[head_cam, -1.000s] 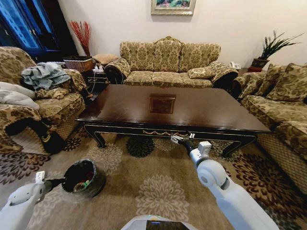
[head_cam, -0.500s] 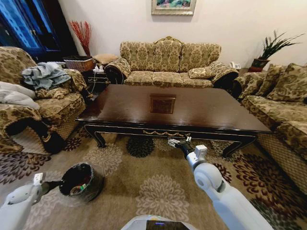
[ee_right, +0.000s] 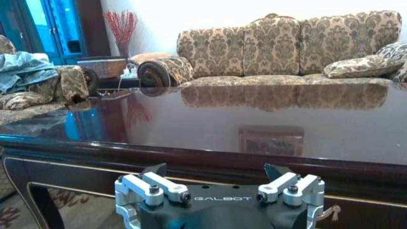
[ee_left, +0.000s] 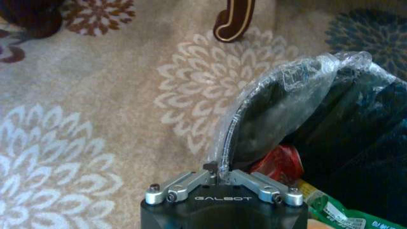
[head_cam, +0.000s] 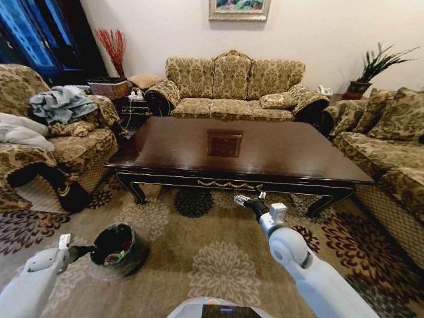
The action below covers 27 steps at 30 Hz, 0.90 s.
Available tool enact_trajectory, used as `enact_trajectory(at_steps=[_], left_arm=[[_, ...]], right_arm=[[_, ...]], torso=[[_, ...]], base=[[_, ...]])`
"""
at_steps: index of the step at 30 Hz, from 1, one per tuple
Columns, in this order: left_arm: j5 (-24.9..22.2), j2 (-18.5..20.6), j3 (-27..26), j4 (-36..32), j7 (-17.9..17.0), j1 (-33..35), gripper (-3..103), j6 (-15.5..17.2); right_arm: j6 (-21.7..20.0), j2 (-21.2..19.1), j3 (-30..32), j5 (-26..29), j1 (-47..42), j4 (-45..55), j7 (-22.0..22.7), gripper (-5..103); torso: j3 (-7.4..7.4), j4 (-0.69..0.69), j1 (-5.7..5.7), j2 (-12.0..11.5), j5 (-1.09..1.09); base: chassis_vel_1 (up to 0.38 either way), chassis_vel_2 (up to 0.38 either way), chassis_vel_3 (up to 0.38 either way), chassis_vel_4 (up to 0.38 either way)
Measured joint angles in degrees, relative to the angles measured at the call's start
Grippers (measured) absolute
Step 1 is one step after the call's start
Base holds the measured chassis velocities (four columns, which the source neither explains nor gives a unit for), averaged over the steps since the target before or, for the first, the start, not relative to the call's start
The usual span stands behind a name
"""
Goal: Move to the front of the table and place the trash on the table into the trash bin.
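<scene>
Gripping the trash bin [head_cam: 119, 248] rim lower left with left gripper [ee_left: 219, 179] jaws clamped, while right gripper [ee_right: 216, 179] is hanging mid-frame, jaws apart, facing the desk [head_cam: 278, 156].

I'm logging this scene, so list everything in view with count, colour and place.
table: one, dark brown, centre, bare top
trash bin: one, black with clear liner, on the carpet left of the table
trash: red wrapper and green packet, inside the bin
sofas: three, tan patterned, around the table
wicker basket: one, brown, back left
potted plant: one, green, back right
left hand: shut on the bin's rim
right hand: open, empty, before the table's front edge
</scene>
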Motion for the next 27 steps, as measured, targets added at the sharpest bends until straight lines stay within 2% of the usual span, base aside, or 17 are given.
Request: enact_trajectory(at_steps=[4,7,27], left_arm=[[1.8,0.0,-0.4,-0.4,3.3,0.5,0,0.8],[2.5,0.1,-0.5,-0.2,3.9,0.7,0,0.9],[2.7,-1.8,-0.8,0.2,2.8,1.1,0,0.5]], right_arm=[[0.1,0.1,-0.1,0.3,0.3,-0.4,-0.1,100],[0.2,0.1,-0.1,0.3,0.3,-0.5,-0.1,100],[0.2,-0.8,0.9,1.7,0.2,-0.4,-0.4,100]], torso=[[0.00,0.01,0.00,0.0,0.00],[0.00,0.02,0.00,0.0,0.00],[0.00,0.01,0.00,0.0,-0.01]], base=[[0.000,0.000,0.000,0.000],[0.000,0.000,0.000,0.000],[0.000,0.000,0.000,0.000]])
